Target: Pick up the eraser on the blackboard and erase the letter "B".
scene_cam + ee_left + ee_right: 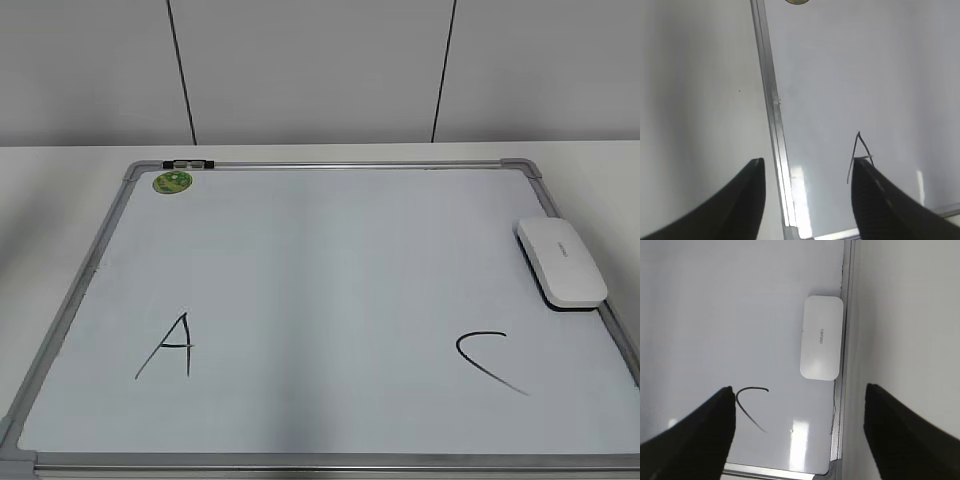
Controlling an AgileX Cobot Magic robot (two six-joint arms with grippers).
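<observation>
We observe the right gripper [799, 435] from above, its two dark jaws spread wide apart at the lower corners with nothing between them. Below lies the blackboard [715, 300], a white surface edged by a grey frame running down the right side. The eraser [821, 337], a white oblong block with small grey lettering, rests flat just beside that frame. A black "C" [751, 405] sits lower left of the eraser. The pale counter [905, 315] extends beyond the frame.
</observation>
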